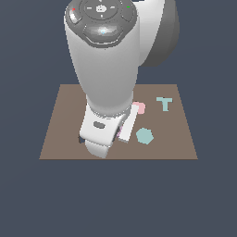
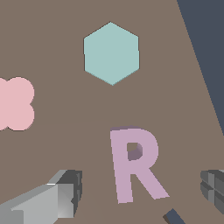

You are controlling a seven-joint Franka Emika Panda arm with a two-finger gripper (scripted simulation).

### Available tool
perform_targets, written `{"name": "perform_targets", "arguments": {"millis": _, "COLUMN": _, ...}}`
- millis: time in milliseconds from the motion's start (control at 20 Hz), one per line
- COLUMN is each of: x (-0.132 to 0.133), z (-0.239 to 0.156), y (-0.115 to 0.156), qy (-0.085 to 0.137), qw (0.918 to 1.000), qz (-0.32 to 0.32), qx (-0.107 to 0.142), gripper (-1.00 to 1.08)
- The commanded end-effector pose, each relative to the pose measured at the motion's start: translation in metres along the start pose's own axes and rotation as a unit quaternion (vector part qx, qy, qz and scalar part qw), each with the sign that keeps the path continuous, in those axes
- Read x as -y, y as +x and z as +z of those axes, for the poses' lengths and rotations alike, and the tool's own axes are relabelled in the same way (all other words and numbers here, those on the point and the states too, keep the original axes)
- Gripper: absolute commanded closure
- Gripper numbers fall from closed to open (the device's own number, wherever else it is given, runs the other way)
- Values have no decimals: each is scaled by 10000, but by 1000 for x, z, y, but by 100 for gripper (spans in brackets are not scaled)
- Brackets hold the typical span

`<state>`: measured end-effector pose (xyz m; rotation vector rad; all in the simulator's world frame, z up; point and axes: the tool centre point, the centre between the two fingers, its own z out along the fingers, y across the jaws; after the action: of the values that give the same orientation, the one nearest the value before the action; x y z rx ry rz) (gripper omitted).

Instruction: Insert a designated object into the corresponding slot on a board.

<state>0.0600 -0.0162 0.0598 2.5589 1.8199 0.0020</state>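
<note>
The only lettering here is the shapes themselves: the lilac R piece [image 2: 136, 164] and a teal T [image 1: 164, 103]. The R lies flat on the brown board [image 2: 65, 118], near a teal hexagon [image 2: 111, 52]; a pink blob [image 2: 15, 104] sits farther off. My gripper [image 2: 142, 190] is spread wide, fingers [image 2: 65, 192] either side of the R, touching nothing. My arm hides much of the board.

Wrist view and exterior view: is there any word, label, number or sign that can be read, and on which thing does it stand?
No printed text is on anything.
"R": not print, only the shape of the lilac piece lying on the board.
"T": likewise the shape of the teal piece in the exterior view.
The small marks on the arm's cap are too small to read.
</note>
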Motion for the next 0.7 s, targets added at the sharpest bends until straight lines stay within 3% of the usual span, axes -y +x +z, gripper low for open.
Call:
{"name": "perform_targets", "arguments": {"millis": 0, "x": -1, "z": 4, "y": 2, "qy": 2, "qw": 9997, "qz": -227, "qx": -1, "gripper": -92}}
{"name": "perform_targets", "arguments": {"millis": 650, "x": -2, "z": 13, "y": 5, "qy": 11, "qw": 9986, "qz": -537, "qx": -1, "gripper": -92}}
